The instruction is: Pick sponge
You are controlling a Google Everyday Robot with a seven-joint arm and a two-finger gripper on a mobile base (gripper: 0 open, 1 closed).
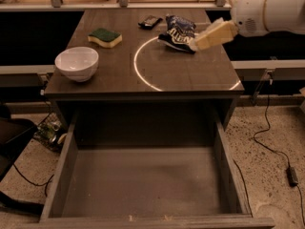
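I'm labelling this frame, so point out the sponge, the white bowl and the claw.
sponge (105,36), camera view, on its dark green top.
white bowl (76,75), camera view, on its front outer wall.
claw (194,45), camera view, on its tip, over the right side of the table (190,80), beside the snack bag (177,30).

1. The light is dim and warm; the open drawer (143,185) lies in shade.
2. A thin bright ring of light (135,66) glares on the dark tabletop (109,78).
3. My gripper (196,44), above the table's right rear, glows pale against black surroundings.
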